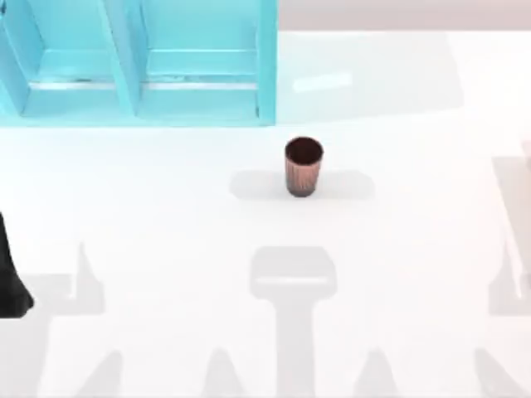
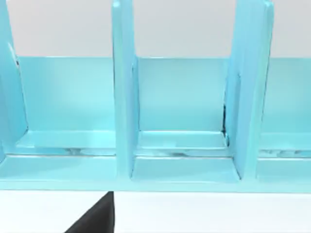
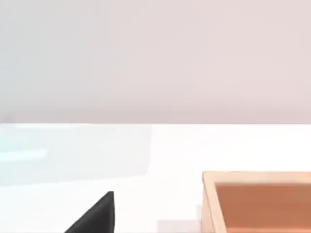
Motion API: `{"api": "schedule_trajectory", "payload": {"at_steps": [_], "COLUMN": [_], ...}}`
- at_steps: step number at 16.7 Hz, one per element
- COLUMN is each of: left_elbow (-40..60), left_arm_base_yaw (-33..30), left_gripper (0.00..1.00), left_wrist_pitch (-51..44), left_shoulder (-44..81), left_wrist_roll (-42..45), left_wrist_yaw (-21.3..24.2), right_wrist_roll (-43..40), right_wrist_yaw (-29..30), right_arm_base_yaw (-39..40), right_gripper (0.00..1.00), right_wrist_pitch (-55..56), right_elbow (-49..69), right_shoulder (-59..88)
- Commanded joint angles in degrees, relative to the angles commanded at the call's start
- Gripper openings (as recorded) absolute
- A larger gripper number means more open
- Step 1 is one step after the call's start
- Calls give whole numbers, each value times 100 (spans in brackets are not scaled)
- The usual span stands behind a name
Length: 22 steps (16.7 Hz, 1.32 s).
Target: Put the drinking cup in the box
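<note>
Top view: you saw the drinking cup (image 1: 303, 166) standing upright near the centre of the white bench (image 1: 166, 215), apart from everything else. A turquoise divided rack (image 1: 141, 66) sat at eleven o'clock. The left arm (image 1: 10, 278) rested at nine o'clock. Beside the right arm stood an orange-brown box (image 3: 257, 201). You could not tell either arm's fingers' state.

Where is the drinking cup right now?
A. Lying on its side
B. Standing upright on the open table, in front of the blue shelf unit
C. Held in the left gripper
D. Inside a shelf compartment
B: the drinking cup stands upright, mouth up, on the white table, just in front of the blue shelf unit, untouched.
</note>
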Motion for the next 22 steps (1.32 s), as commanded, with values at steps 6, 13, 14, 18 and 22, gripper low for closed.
{"api": "schedule_trajectory", "payload": {"at_steps": [6,13,14,18,22], "left_elbow": [0,0,0,0,0], "left_arm_base_yaw": [0,0,0,0,0], "left_gripper": [100,100,100,100,100], "left_wrist_pitch": [0,0,0,0,0], "left_shoulder": [0,0,0,0,0], "left_wrist_roll": [0,0,0,0,0], "left_wrist_yaw": [0,0,0,0,0], "right_wrist_roll": [143,840,965,1491,2019], "right_wrist_yaw": [34,217,250,384,506], "right_arm_base_yaw": [-28,1,40,334,830], "right_gripper": [100,100,100,100,100], "right_wrist_pitch": [-447,-2531,-2899,-4404,-5793], "right_elbow": [552,3788,4443,7035,9255], "right_shoulder": [512,3515,4105,6518,8764]}}
